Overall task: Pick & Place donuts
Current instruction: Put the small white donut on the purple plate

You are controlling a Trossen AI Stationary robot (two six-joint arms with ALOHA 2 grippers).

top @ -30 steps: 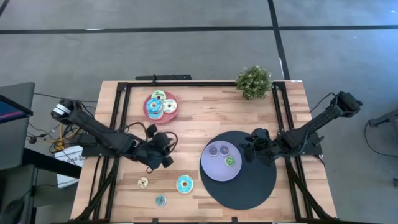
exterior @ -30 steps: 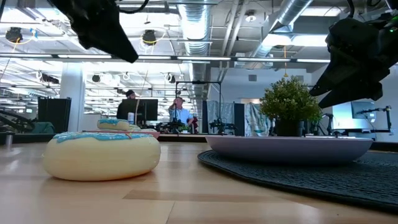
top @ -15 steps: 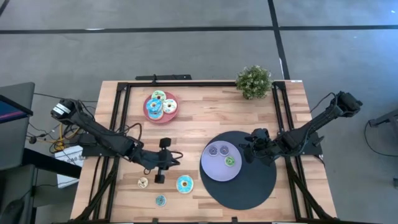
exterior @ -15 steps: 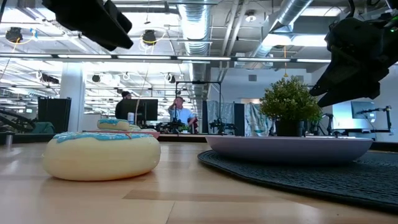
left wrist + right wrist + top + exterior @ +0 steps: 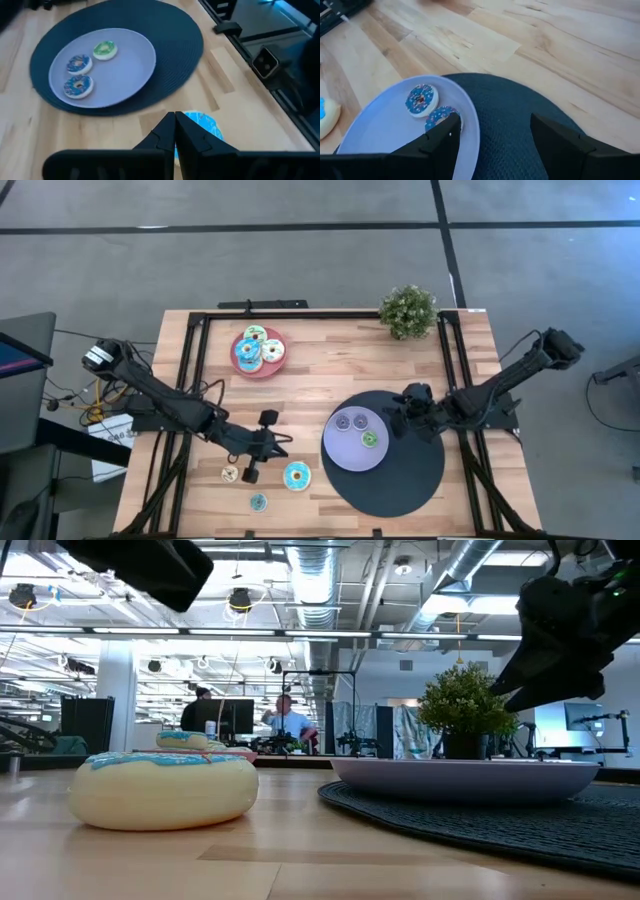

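My left gripper (image 5: pixel 274 448) is shut and empty, above the wood between a small cream donut (image 5: pixel 230 473) and a large teal-iced donut (image 5: pixel 296 476), which shows just past its fingertips (image 5: pixel 202 127). A small teal donut (image 5: pixel 258 502) lies near the front edge. My right gripper (image 5: pixel 398 412) is open and empty over the dark mat beside the lavender plate (image 5: pixel 340 452). That plate holds one green donut (image 5: pixel 104 49) and two blue-purple donuts (image 5: pixel 78 63). A pink plate (image 5: pixel 262 370) at the far left holds several donuts.
A round dark mat (image 5: pixel 410 480) lies under the lavender plate at the right. A small potted plant (image 5: pixel 408 310) stands at the far edge. Black frame rails (image 5: pixel 190 380) run along the table's left and right sides. Bare wood lies between the two plates.
My left gripper has moved toward the table's near edge and a little right, ending closer to the large teal-iced donut. The donuts and plates have stayed where they were.
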